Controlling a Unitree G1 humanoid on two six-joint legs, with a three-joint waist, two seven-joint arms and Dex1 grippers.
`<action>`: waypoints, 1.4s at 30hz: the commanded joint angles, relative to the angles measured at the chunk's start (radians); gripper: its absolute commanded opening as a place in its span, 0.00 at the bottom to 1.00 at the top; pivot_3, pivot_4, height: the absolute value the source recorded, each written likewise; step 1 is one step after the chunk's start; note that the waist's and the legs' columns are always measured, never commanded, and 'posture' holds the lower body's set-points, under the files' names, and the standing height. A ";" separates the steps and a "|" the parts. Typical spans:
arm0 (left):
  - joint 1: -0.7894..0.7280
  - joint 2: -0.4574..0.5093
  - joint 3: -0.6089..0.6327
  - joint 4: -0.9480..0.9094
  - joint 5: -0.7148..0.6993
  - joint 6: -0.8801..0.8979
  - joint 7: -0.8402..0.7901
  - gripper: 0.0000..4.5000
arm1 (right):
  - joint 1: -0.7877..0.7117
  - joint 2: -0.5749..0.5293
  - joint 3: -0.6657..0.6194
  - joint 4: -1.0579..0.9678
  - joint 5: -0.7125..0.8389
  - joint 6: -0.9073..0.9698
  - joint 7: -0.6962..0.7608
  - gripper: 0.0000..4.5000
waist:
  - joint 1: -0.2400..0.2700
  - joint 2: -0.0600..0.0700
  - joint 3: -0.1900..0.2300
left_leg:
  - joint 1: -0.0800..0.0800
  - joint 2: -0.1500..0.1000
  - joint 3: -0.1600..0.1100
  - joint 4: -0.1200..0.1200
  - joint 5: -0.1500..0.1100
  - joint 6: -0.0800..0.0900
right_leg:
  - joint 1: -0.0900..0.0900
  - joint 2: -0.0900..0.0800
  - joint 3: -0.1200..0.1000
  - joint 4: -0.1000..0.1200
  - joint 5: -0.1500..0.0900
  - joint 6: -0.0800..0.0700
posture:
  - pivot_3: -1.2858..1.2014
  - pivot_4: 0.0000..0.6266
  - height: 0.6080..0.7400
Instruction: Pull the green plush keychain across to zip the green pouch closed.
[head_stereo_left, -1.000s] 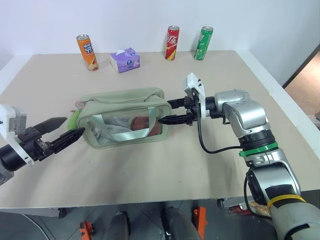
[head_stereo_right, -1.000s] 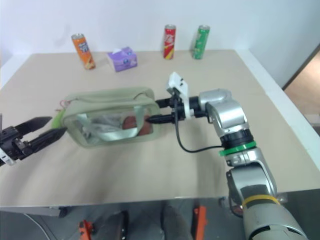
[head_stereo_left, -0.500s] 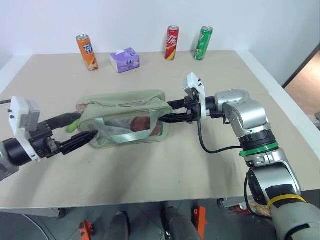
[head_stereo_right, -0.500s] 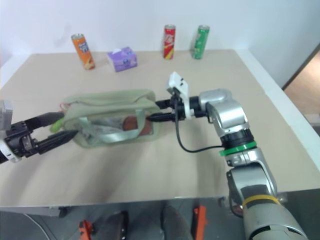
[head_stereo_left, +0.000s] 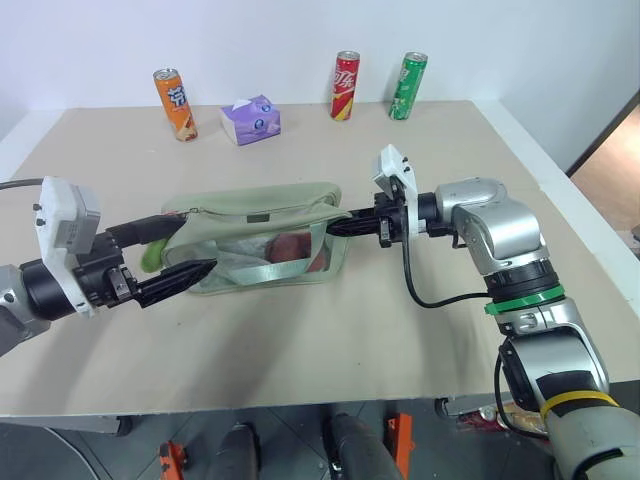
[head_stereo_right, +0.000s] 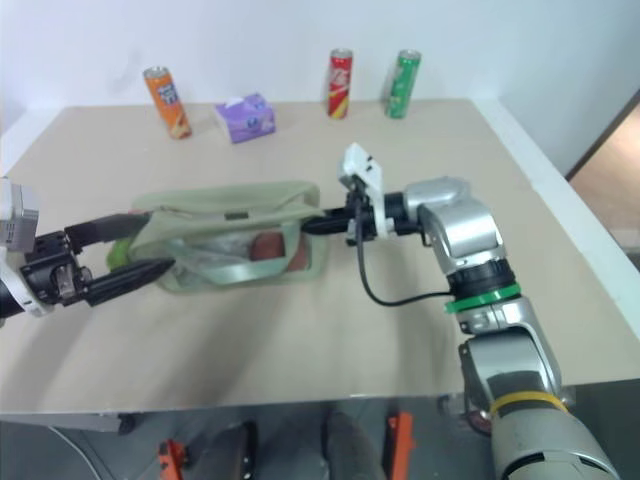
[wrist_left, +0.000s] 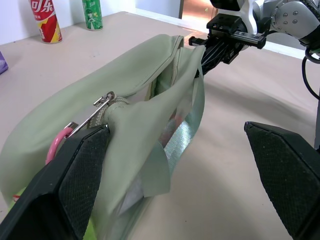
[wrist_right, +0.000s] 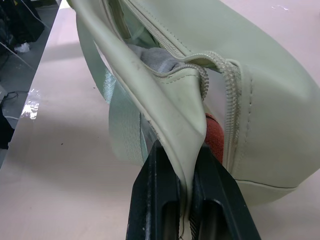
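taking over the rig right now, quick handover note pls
Right tool: shut on the green pouch, pinching its edge at the end nearer the right arm.
Left tool: open at the pouch's other end, holding nothing, one finger against the fabric.
Green plush keychain: at that end, between the left fingers.
Done: pouch anchored.
Left: grip the keychain, pull it across; zipper open.

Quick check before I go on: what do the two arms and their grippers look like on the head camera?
The right arm is silver-grey metal with a green ring, a yellow band lower down and a looping black cable. Both wrists carry a white camera block, the left one at. The left gripper and right gripper have black fingers with textured pads.
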 joint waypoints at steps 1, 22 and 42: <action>-0.004 0.004 0.025 0.014 -0.007 -0.009 -0.012 1.00 | -0.025 -0.075 -0.067 -0.053 0.028 0.028 0.014 0.01 | 0.001 0.000 0.000 | 0.000 0.000 0.000 0.000 0.000 0.000 | 0.000 0.000 0.000 0.000 0.000 0.000 | 0.52 0.24 1.00; -0.069 -0.082 0.007 0.225 0.044 -0.035 0.015 1.00 | 0.083 -0.177 -0.075 -0.230 0.101 0.109 0.025 0.01 | -0.004 0.000 0.000 | 0.001 0.000 0.000 0.002 0.000 0.000 | 0.000 0.001 0.001 0.000 0.000 -0.002 | 0.52 0.24 1.00; -0.085 -0.010 -0.118 0.376 0.270 -0.101 -0.131 1.00 | 0.093 -0.161 -0.104 -0.240 0.121 0.124 -0.021 0.01 | -0.002 0.000 0.000 | 0.001 0.001 0.000 0.003 0.000 0.000 | 0.000 0.002 0.001 0.000 0.000 -0.003 | 0.52 0.24 1.00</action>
